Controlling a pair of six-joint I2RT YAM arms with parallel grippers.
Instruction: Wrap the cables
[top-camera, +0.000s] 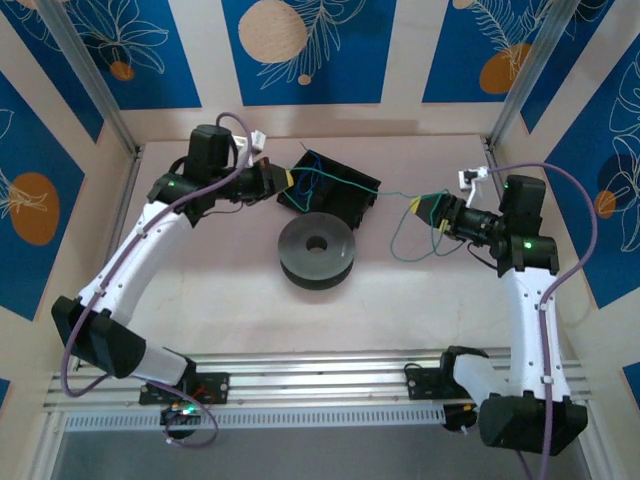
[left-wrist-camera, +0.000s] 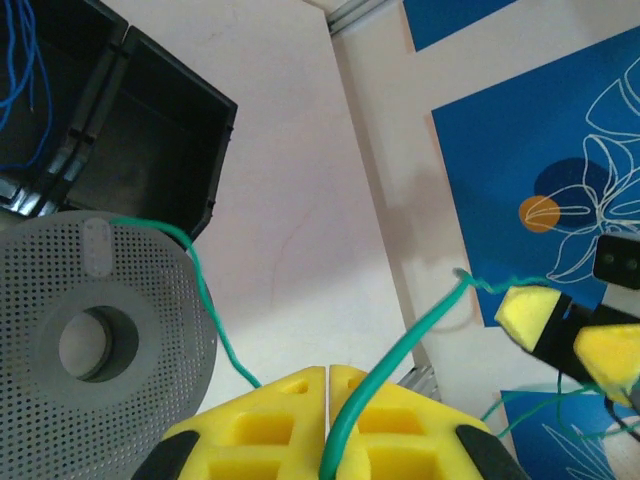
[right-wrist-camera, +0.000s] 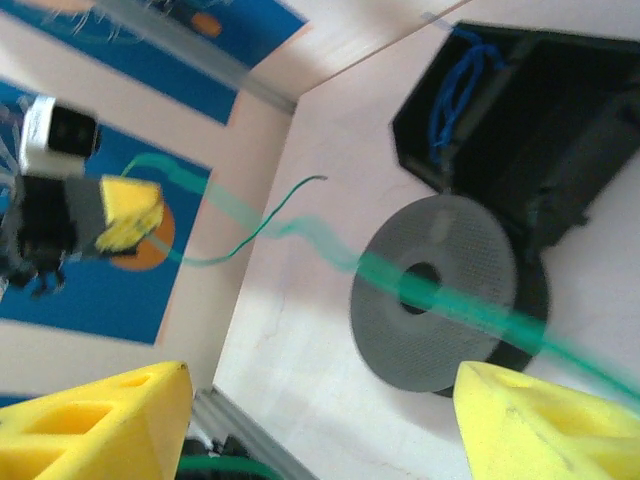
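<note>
green cable (left-wrist-camera: 400, 337), thin and limp
we are pinching it in the left gripper (left-wrist-camera: 330, 400); the right gripper (right-wrist-camera: 322, 385) is standing spread; a hold farther along is seeming best.

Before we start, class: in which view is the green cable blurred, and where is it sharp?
Right wrist view: the green cable smears into a soft band over the grey spool. Left wrist view: crisp at the left gripper. Top view: sharp, evenly lit.
</note>
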